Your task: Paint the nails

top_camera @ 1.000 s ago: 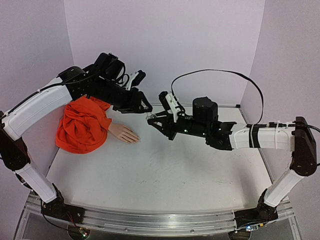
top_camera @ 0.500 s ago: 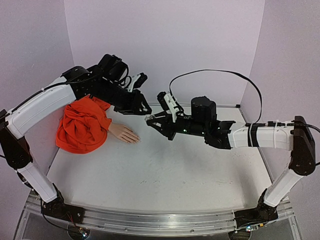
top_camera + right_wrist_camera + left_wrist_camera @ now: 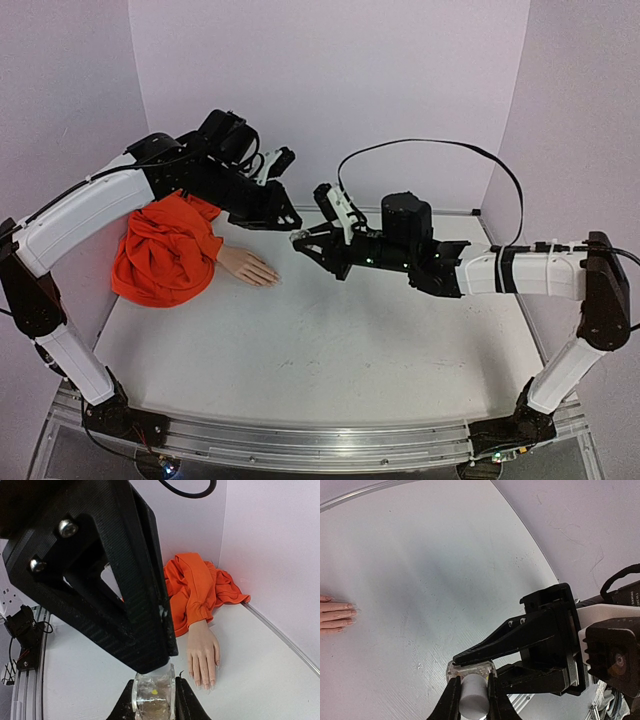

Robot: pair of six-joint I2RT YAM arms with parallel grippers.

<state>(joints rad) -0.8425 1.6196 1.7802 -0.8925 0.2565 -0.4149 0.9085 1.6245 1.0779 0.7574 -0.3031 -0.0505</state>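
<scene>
currently, nearest to my bases runs the aluminium rail (image 3: 300,445) at the table edge, and beyond it lies the white table top (image 3: 330,350).

further in, left of centre, the small pale peach mannequin hand (image 3: 250,268) lies flat, palm down, fingers pointing right toward the table middle. the nails (image 3: 202,684) sit at its fingertips, low against the surface. they are too small to tell whether any carries paint. the wrist disappears into a crumpled orange cloth sleeve (image 3: 165,250), which is bunched up beside the left wall.

just beyond and to the right of the fingertips, apart from them, my two grippers meet tip to tip above the table. my right gripper (image 3: 154,685) reaches in from the right. its jaws are closed down to the width of a small clear square-bodied bottle (image 3: 152,697) and grip it by two opposite sides. something yellowish shows inside the clear body. my left gripper (image 3: 472,685) comes in from the left, over the sleeve. its jaws are narrowed onto the white cylindrical cap (image 3: 474,700) at the end of that same bottle, one finger on each side of the cap. whether the cap is seated on the neck or lifted off it cannot be told.

farthest back stand the pale lilac walls (image 3: 330,90).
</scene>
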